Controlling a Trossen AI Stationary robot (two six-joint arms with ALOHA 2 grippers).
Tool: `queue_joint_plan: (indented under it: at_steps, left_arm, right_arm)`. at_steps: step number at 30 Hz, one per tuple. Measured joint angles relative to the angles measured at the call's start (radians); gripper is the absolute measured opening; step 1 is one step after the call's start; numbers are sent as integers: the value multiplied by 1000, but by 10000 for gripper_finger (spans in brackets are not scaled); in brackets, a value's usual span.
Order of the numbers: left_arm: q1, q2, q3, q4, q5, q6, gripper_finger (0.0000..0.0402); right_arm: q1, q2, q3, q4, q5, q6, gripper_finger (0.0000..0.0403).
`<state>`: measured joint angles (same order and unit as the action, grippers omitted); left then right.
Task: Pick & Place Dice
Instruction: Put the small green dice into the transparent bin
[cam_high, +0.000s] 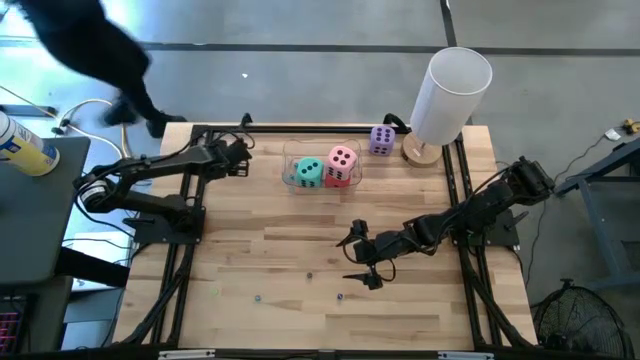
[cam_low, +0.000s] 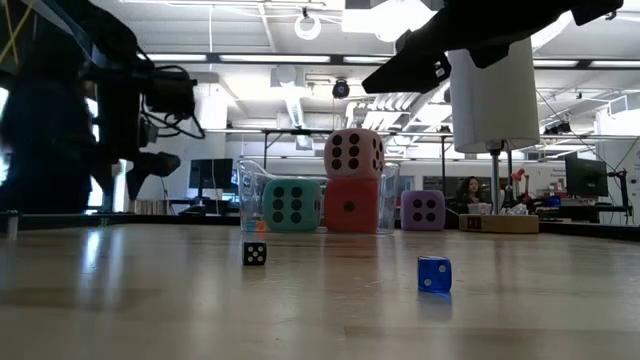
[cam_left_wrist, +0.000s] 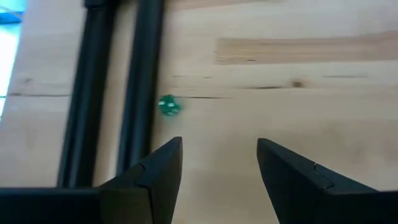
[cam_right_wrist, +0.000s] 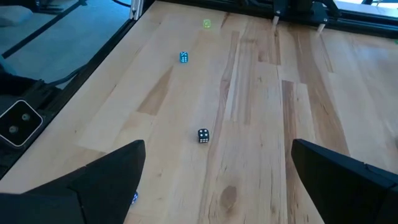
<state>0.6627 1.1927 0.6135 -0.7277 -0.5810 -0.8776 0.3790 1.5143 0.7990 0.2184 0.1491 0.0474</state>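
Three dice: pink die (cam_high: 342, 158) atop red die (cam_high: 341, 179), teal die (cam_high: 309, 171) beside, seemingly inside clear container (cam_high: 291, 176), upper centre.
Purple die (cam_high: 381, 140): right of them.
Left claw (cam_high: 243, 158): partly open, empty.
Right claw (cam_high: 357, 258): wide open, empty.

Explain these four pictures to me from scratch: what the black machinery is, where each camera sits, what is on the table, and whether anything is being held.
The black machinery is two robot arms at a wooden table, each ending in a two-finger gripper. One picture looks straight down from above, one looks level across the tabletop, and two come from cameras on the arms' wrists.

From above, the left gripper sits near the table's far left edge; the right gripper hovers over the middle. Both are open and hold nothing.

A clear container holds the teal-green die and the red die, with the pink die stacked on the red. The purple die stands outside it, beside a tall white cylinder. Tiny dice, including a black one and a blue one, lie scattered on the near half.
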Motion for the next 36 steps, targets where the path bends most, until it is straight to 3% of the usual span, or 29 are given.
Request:
queue_joint_plan:
  at_steps: [12, 25, 36]
  left_arm:
    - [44, 88, -45, 41, -6, -144, 197]
    - [131, 233, -42, 132, 1, -184, 197]
    - [200, 241, -71, 251, -46, -91, 197]
  right_arm:
    - [0, 0, 0, 3, 3, -25, 396]
    - [0, 0, 0, 2, -2, -37, 396]
    - [1, 0, 0, -4, -4, -19, 396]
